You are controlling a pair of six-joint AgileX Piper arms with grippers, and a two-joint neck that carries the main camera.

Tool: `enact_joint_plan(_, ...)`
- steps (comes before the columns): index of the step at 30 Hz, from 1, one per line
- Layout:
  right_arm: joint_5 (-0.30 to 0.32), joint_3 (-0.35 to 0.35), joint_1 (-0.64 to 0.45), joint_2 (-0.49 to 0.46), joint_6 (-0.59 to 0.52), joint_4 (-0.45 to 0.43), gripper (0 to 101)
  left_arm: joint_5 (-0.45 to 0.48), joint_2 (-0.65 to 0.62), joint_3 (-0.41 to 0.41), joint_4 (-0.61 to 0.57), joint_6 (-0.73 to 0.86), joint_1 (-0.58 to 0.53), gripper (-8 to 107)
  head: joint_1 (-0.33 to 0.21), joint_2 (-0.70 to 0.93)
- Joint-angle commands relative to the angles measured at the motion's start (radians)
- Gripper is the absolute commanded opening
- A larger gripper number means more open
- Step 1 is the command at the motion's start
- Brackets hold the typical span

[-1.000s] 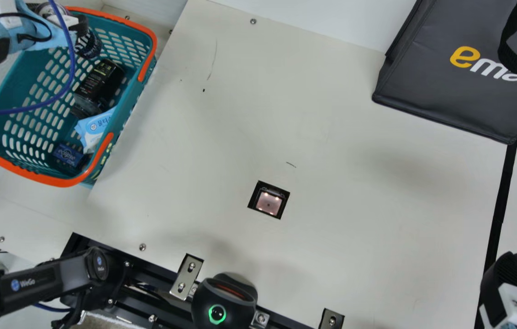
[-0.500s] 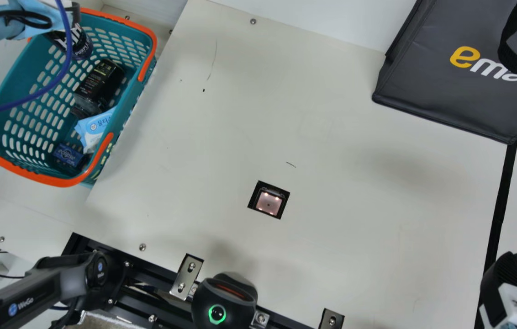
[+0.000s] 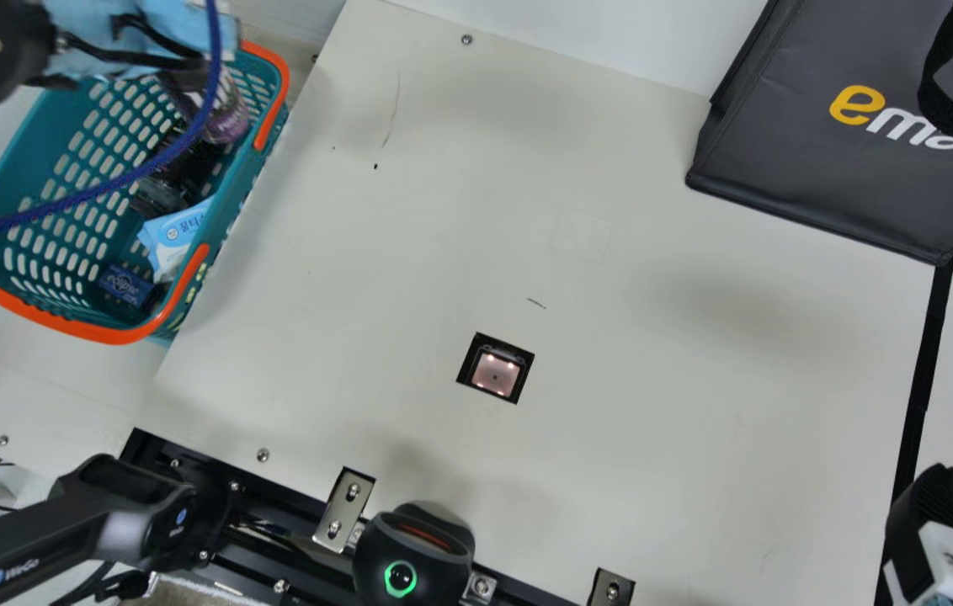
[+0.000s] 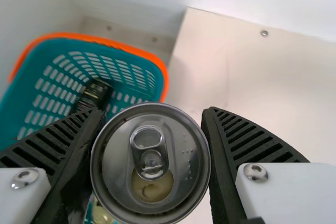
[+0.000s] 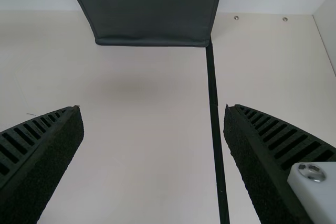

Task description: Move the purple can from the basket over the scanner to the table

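Brought the purple can (image 3: 226,118) across the basket (image 3: 110,337) toward the table (image 3: 695,471) since the earlier frames. Clamped between the left gripper's (image 4: 153,113) fingers, long axis along them. Likely next: down-right in the main view to the scanner (image 3: 495,374), well apart from the right gripper's (image 5: 152,109) parted fingers.

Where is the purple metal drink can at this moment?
The purple metal can is at the main view's upper left, held in the left gripper, over the orange-rimmed teal plastic basket.
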Motion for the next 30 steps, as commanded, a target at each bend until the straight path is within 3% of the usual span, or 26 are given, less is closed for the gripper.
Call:
enact_joint_plan(1,0.000,0.000,0.000,0.000,0.000,0.000,95,0.027,0.010,-0.007,0.029,-0.118,-0.129,-8,-0.030,0.002)
enact_joint_plan(11,0.001,0.000,0.000,0.000,0.000,0.000,95,0.091,0.066,-0.027,0.075,-0.313,-0.373,-8,-0.030,0.002)
enact_joint_plan(30,0.001,0.000,0.000,0.000,0.000,0.000,95,0.091,0.100,0.022,0.067,-0.551,-0.686,-8,-0.030,0.002)
